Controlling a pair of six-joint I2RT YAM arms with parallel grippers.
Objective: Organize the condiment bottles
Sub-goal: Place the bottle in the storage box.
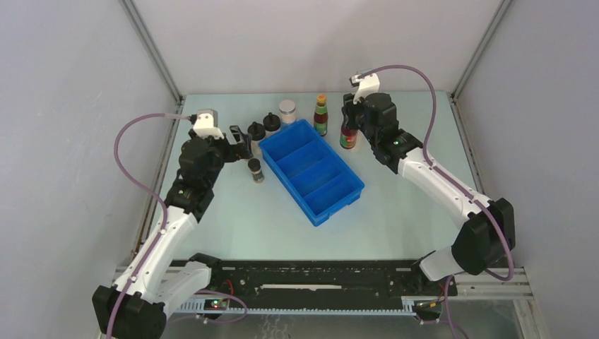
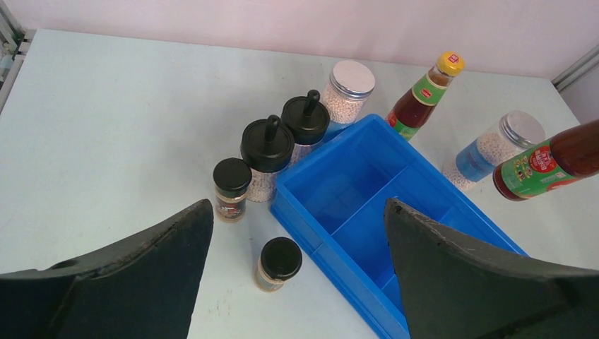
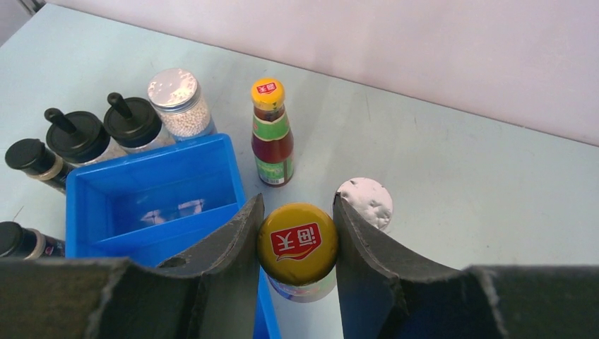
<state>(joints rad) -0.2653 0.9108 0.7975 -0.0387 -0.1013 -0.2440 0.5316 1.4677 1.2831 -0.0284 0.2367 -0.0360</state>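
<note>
My right gripper (image 3: pixel 297 212) is shut on the yellow cap of a tall dark-red bottle (image 3: pixel 298 244), right of the blue tray; this bottle also shows in the top view (image 1: pixel 348 135). I cannot tell if its base rests on the table. The second red bottle (image 1: pixel 321 115) stands behind the tray. One pale jar (image 3: pixel 364 201) stands just beside the held bottle, the other (image 1: pixel 287 111) at the tray's far corner. Two knob-lidded black jars (image 2: pixel 267 145) (image 2: pixel 305 120) and two short spice jars (image 2: pixel 232 188) (image 2: pixel 280 263) stand left of the tray. My left gripper (image 2: pixel 298 206) is open and empty above them.
The blue divided tray (image 1: pixel 332 205) lies diagonally mid-table, its compartments holding nothing. Grey walls close in the table on three sides. A black rail runs along the near edge (image 1: pixel 318 286).
</note>
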